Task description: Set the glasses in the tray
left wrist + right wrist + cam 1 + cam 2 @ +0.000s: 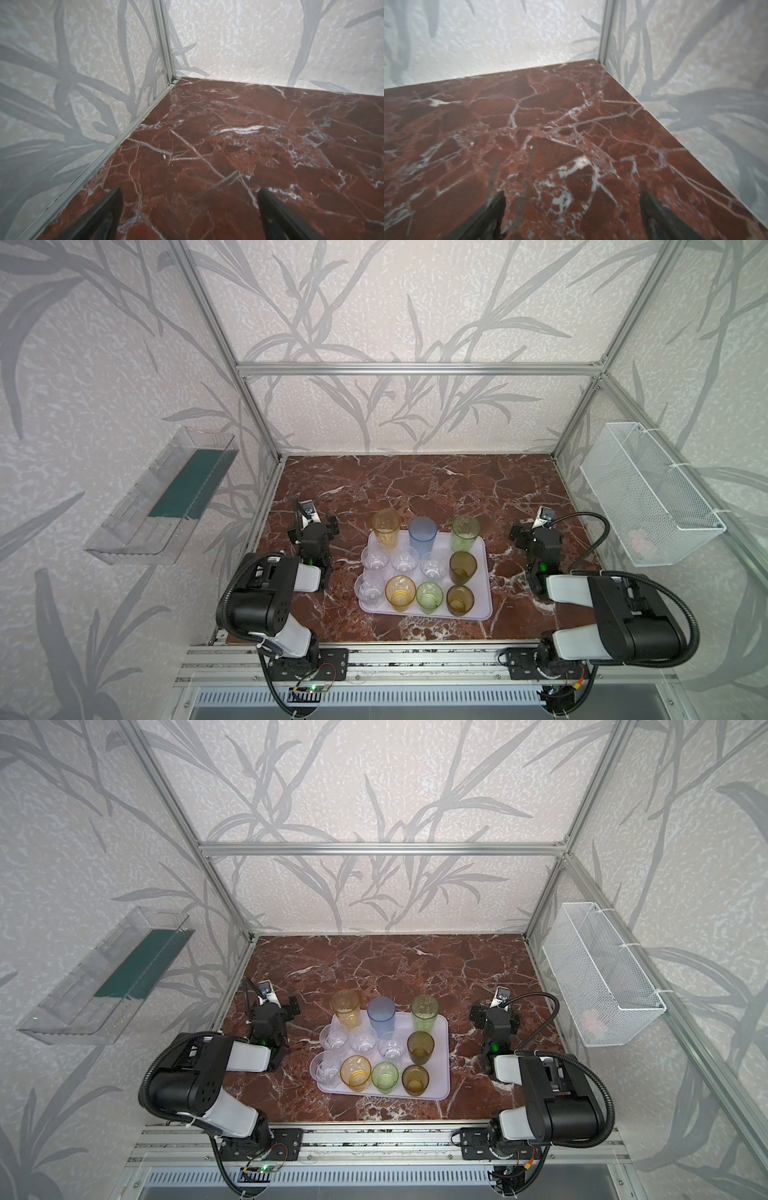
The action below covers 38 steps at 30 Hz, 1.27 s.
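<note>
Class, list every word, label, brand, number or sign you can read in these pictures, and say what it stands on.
No text can be read in any view.
Glasses, tray: plain, no print shows.
Wall bin, wire basket: no label shows.
Board at the left arm's base: any marking is too small to read.

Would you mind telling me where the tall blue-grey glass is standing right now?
In both top views the tall blue-grey glass stands at the far edge of the tray, between the tall amber glass and the tall green glass.
</note>
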### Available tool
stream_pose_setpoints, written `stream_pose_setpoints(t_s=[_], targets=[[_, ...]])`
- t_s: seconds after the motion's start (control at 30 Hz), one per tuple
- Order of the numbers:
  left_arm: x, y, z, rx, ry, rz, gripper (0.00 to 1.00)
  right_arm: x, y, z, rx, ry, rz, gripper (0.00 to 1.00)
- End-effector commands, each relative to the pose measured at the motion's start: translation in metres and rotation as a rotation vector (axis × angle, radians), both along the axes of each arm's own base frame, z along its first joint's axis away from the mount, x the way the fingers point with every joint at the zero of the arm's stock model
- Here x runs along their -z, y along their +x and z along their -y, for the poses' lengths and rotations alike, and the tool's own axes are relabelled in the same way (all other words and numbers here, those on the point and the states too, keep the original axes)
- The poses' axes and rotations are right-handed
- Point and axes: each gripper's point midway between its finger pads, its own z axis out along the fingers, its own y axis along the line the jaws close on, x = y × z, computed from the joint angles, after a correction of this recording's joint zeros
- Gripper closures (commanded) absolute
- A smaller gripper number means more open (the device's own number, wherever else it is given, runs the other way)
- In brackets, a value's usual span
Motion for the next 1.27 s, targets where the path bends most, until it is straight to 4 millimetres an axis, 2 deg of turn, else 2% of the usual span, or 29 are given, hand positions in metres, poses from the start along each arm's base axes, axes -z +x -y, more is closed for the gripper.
stream_pose_setpoints(t_s=[0.0,0.07,0.1,0.17,0.27,1.23], targets=[[0.012,-0.002,-0.002,0.013,-0.001,-0.044,0.01,-0.01,0.01,-0.024,-0.144,-0.029,0.049,0.01],[0.014,-0.002,-0.003,0.008,-0.021,-0.069,0.01,-0.006,0.015,-0.031,-0.186,-0.035,0.033,0.01],[0.013,-0.002,-0.003,0.011,-0.016,-0.058,0.01,0.006,0.016,-0.037,-0.218,-0.04,-0.006,0.01],[0.013,-0.002,-0.003,0.01,-0.012,-0.055,0.01,0.003,0.022,-0.043,-0.231,-0.074,0.034,0.01],[0.013,-0.002,-0.003,0.013,-0.007,-0.049,0.01,0.007,0.021,-0.041,-0.214,-0.058,-0.023,0.01],[0.014,-0.001,-0.003,0.02,-0.017,-0.06,0.01,0.006,0.025,-0.042,-0.219,-0.07,-0.001,0.01]])
